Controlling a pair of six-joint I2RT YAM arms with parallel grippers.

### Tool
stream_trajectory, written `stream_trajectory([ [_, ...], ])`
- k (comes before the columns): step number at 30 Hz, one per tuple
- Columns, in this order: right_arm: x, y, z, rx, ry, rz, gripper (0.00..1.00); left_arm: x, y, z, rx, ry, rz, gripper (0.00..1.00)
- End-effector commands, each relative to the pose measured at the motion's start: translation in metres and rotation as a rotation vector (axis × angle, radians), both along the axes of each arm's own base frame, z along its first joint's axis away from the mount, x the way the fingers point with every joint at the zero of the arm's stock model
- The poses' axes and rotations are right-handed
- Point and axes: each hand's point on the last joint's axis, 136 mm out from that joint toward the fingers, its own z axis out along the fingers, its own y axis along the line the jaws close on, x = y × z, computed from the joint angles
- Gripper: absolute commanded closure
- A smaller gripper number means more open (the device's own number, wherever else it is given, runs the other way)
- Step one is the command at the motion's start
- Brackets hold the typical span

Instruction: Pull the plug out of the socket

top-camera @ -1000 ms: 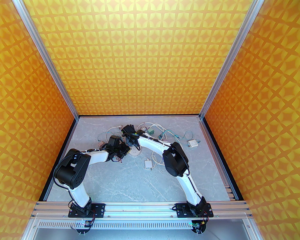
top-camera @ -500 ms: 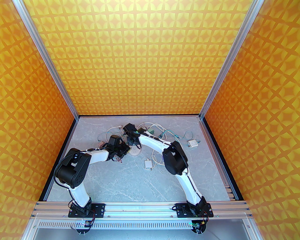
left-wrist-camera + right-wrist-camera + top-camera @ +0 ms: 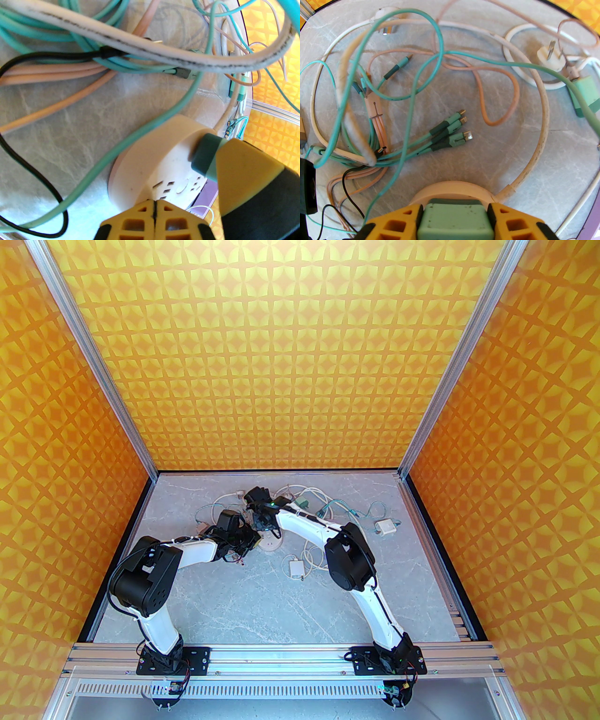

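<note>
plug (image 3: 454, 221) cut off, socket (image 3: 450, 186) mostly hidden

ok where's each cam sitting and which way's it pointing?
Top external: above and behind the bases, looking down at the table and back wall; left arm and right arm show.
Left wrist: on that wrist, low beside the socket; shut left hand at the bottom edge.
Right wrist: on that wrist, looking over loose cables; right hand clamped on the green plug.
Shared: both wrist views catch socket and plug.

Left hand (image 3: 154, 207) pinched closed, right hand (image 3: 454, 212) gripping
</note>
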Motion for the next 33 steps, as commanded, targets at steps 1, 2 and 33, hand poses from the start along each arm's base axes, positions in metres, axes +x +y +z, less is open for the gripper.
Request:
stream_trajectory([
  [1, -0.002, 0.019, 0.028, 0.093, -0.008, 0.038, 0.66, -0.025, 0.026, -0.052, 0.141, 0.157, 0.034, 1.0],
  [2, -0.004, 0.021, 0.026, 0.074, -0.014, 0.045, 0.66, -0.023, 0.025, -0.051, 0.138, 0.153, 0.032, 1.0],
  [33, -0.019, 0.033, 0.009, -0.1, -0.036, 0.112, 0.66, -0.02, 0.023, -0.044, 0.14, 0.133, 0.016, 1.0],
])
